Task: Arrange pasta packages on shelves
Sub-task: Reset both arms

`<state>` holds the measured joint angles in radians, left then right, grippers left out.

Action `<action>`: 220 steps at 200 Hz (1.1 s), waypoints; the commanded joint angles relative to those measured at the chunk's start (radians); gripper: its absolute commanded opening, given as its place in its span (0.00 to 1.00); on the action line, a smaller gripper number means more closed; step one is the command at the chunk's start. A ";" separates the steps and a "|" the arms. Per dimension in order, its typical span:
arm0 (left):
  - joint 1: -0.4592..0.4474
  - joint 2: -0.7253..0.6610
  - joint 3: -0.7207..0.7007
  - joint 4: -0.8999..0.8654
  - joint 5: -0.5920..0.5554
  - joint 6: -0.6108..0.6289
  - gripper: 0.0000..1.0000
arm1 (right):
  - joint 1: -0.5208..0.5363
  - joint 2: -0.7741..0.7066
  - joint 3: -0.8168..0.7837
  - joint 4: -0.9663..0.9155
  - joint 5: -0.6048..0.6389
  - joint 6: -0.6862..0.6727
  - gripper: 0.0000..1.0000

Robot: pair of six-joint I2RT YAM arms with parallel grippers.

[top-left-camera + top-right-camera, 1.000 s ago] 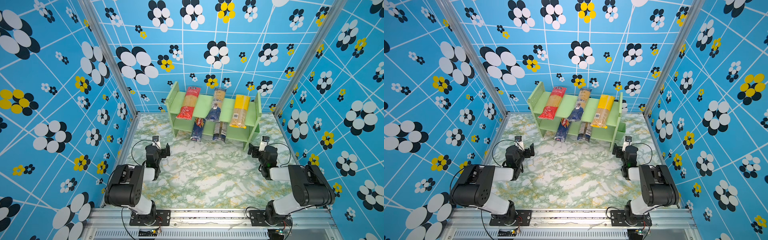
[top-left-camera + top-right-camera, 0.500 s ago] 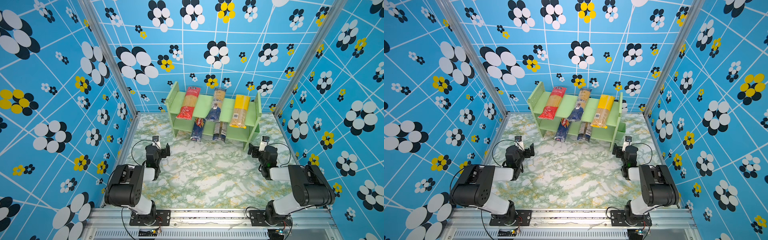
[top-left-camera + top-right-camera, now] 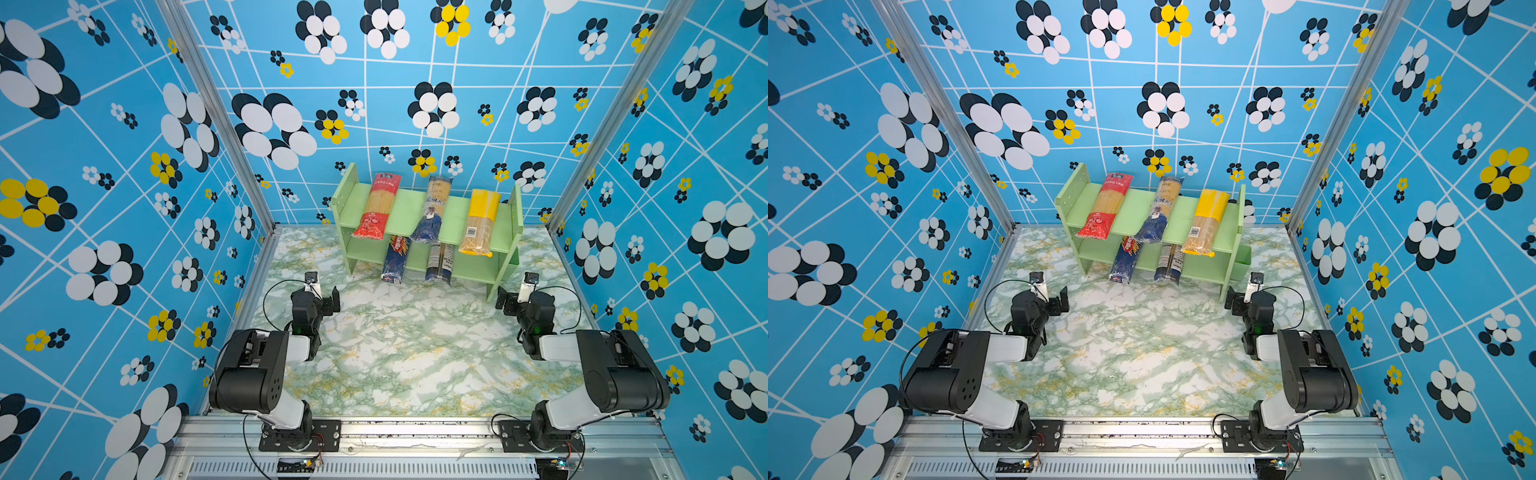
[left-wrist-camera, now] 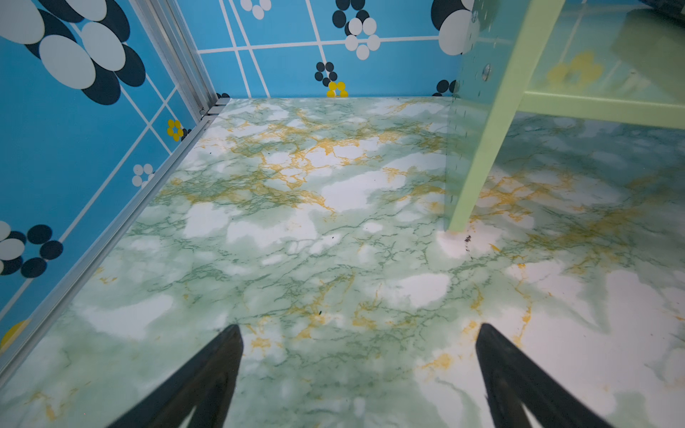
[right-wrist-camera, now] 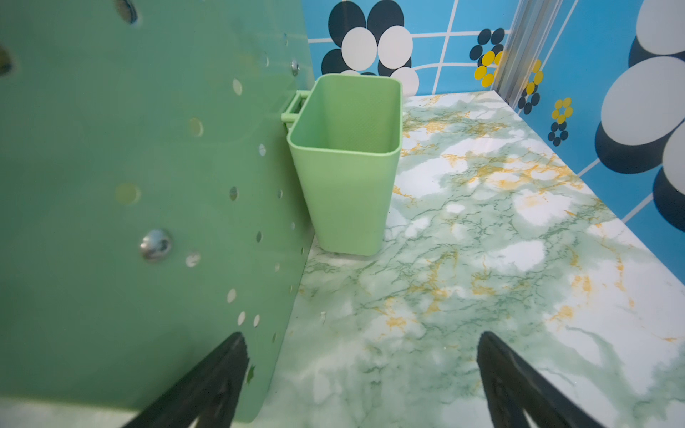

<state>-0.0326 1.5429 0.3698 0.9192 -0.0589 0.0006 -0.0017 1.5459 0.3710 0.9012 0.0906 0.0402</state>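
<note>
1. At the back of the worktop (image 3: 415, 357) stands the green shelf (image 3: 409, 208), close to the blue flower wall (image 3: 374, 104).
2. Three packs lie on the top board, each pointing from back to front. As seen in both top views, from left to right they are the red pack (image 3: 376, 206), the clear pack (image 3: 432, 208) with a navy end, and the yellow pack (image 3: 480, 222). Their front ends stick out over the edge.
3. Two packs lie on the bottom board, near each other: the Barilla pack (image 3: 395, 259) and the label pack (image 3: 440, 264). Their front ends poke out toward the arms.
4. A small green cup (image 5: 344, 166) hangs on the outside of the shelf's right panel (image 5: 148, 166).
5. The left jaws are spread wide with nothing between them. They hang over bare worktop, near the shelf's left panel (image 4: 478, 148) but not touching it.
6. The right jaws are also spread wide and hold nothing. They are just beside the right panel, and one finger (image 5: 207, 381) shows in front of it.
7. Both arms sit low at the front, the left arm (image 3: 307, 316) and the right arm (image 3: 536, 320) well apart.
</note>
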 commanded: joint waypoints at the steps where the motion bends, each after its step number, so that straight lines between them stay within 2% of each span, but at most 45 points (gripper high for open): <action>1: 0.003 0.003 0.014 -0.010 0.011 -0.004 0.99 | -0.004 0.000 0.017 -0.004 -0.014 -0.003 0.99; 101: 0.003 0.003 0.014 -0.009 0.009 -0.004 0.99 | -0.005 0.000 0.017 -0.005 -0.014 -0.004 0.99; 119: -0.007 0.003 -0.015 0.053 -0.133 -0.043 0.99 | -0.006 0.000 0.017 -0.004 -0.014 -0.004 0.99; 127: -0.006 0.001 -0.032 0.080 -0.147 -0.050 0.99 | -0.005 0.000 0.017 -0.004 -0.014 -0.004 0.99; 152: -0.019 0.004 -0.002 0.025 -0.129 -0.026 0.99 | -0.005 0.000 0.017 -0.004 -0.014 -0.003 0.99; 220: -0.020 0.005 -0.002 0.028 -0.128 -0.024 0.99 | -0.004 0.000 0.017 -0.004 -0.014 -0.004 0.99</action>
<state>-0.0471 1.5429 0.3557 0.9463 -0.1730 -0.0257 -0.0017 1.5459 0.3710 0.9012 0.0906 0.0402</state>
